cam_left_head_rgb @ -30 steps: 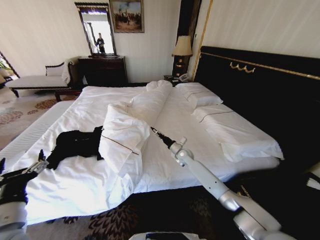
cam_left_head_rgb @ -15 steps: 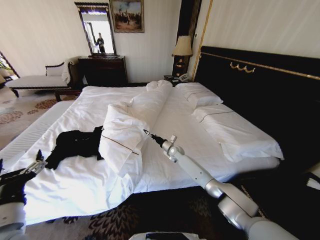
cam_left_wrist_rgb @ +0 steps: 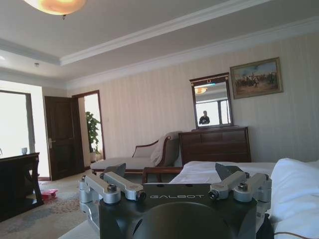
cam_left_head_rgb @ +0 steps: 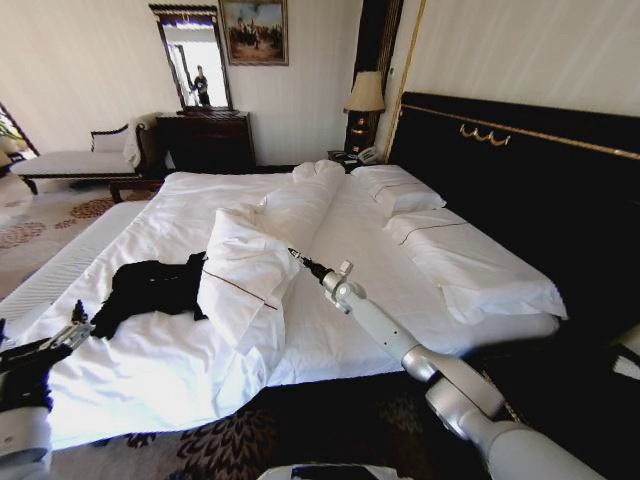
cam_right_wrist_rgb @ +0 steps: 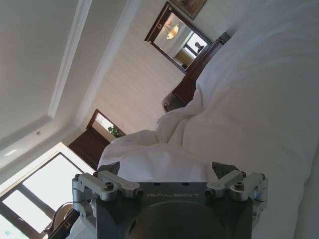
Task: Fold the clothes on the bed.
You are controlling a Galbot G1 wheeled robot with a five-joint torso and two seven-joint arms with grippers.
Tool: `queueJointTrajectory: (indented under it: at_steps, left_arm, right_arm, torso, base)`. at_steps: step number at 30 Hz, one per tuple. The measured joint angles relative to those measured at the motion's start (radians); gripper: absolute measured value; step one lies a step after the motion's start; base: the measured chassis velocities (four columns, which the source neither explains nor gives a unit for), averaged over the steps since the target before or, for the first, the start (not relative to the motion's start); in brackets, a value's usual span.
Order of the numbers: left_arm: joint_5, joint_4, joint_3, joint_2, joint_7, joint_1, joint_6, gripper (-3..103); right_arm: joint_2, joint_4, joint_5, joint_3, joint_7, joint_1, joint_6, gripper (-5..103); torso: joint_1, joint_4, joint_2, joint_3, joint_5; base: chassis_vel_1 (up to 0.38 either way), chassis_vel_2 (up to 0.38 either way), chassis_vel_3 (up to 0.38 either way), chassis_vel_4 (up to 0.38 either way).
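Right gripper [cam_left_head_rgb: 296, 257] reaches across the bed [cam_left_head_rgb: 380, 240], fingers spread wide and grasping nothing, tips at the rolled white duvet [cam_left_head_rgb: 255, 255]. Left gripper [cam_left_head_rgb: 75, 322] hovers released over the near corner. Black T-shirt [cam_left_head_rgb: 150, 285] lies crumpled beside the duvet. "GALBOT" reads on both wrists.

Probably a hotel bedroom, large white bed [cam_left_head_rgb: 330, 320], dark headboard [cam_left_head_rgb: 520, 170], bedside lamp [cam_left_head_rgb: 365, 95], dresser mirror [cam_left_head_rgb: 195, 60], framed painting [cam_left_head_rgb: 254, 30]
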Motion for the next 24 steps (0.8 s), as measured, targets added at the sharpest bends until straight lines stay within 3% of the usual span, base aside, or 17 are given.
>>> queueJointTrajectory:
  at_steps: [9,17,24]
  left_arm:
    - [0.003,-0.003,0.001,-0.002,0.0,0.003,0.0,100]
    - [0.016,0.011,0.021,-0.001,0.0,-0.009,-0.001,100]
    - [0.015,0.018,0.021,0.002,0.0,-0.014,-0.003,100]
  right_arm:
    - [0.024,-0.068,-0.038,-0.009,0.003,0.031,0.0,100]
    - [0.04,-0.077,-0.034,-0.024,-0.05,0.058,0.006,100]
    - [0.047,-0.079,-0.068,-0.065,-0.025,0.072,0.007,100]
  torso:
    - [0.0,-0.0001,0.0,0.0,0.0]
    - [0.0,0.0,0.0,0.0,0.0]
    - [0.0,-0.0002,0.0,0.0,-0.0001]
  base:
    - [0.0,0.0,0.0,0.0]
    - [0.0,0.0,0.0,0.0]
    - [0.0,0.0,0.0,0.0]
